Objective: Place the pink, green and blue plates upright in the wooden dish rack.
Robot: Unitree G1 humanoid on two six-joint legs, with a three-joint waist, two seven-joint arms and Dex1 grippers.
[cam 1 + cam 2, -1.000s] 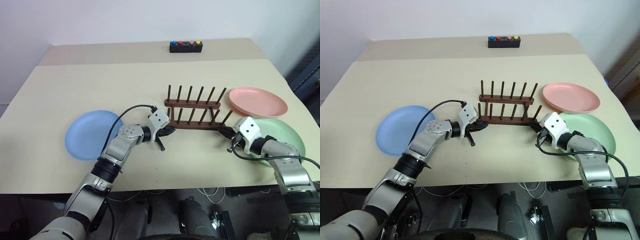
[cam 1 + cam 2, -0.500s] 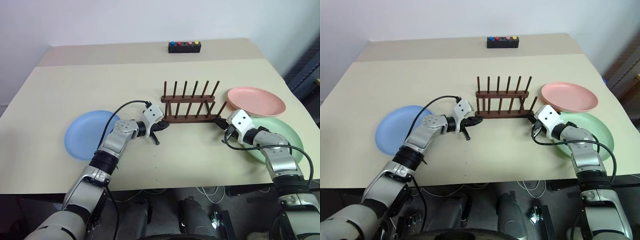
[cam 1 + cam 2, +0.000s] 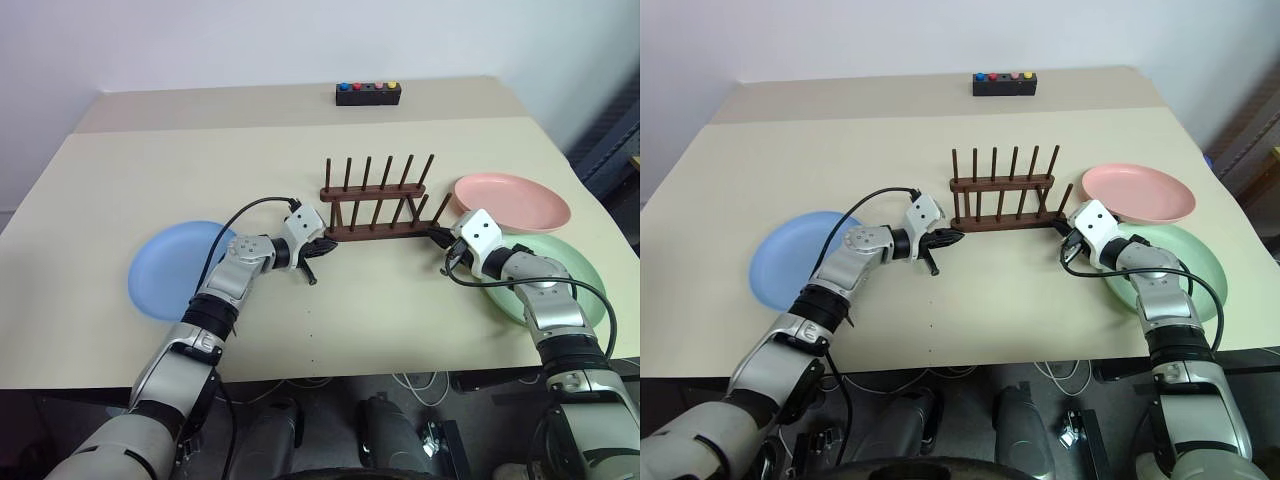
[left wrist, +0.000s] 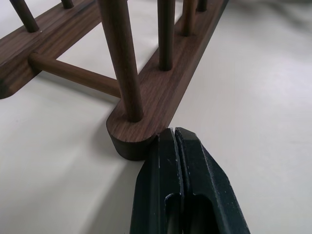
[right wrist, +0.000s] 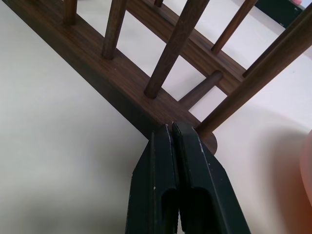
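Currently both pairs of fingers are pressed shut, left gripper (image 4: 174, 139) and right gripper (image 5: 171, 131) touching opposite ends of the wooden dish rack (image 3: 375, 205) mid-frame; uneven pushing could skew or tip it; plates lie flat on the desk (image 3: 150, 160).

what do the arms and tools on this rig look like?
Both arms are silver-grey metal segments with black joints. Each wrist carries a white boxy block, with a black cable looping from it back to the forearm. The left tool and right tool each have two matte black fingers, flat-faced and tapering to a blunt tip. No markings or labels can be made out.
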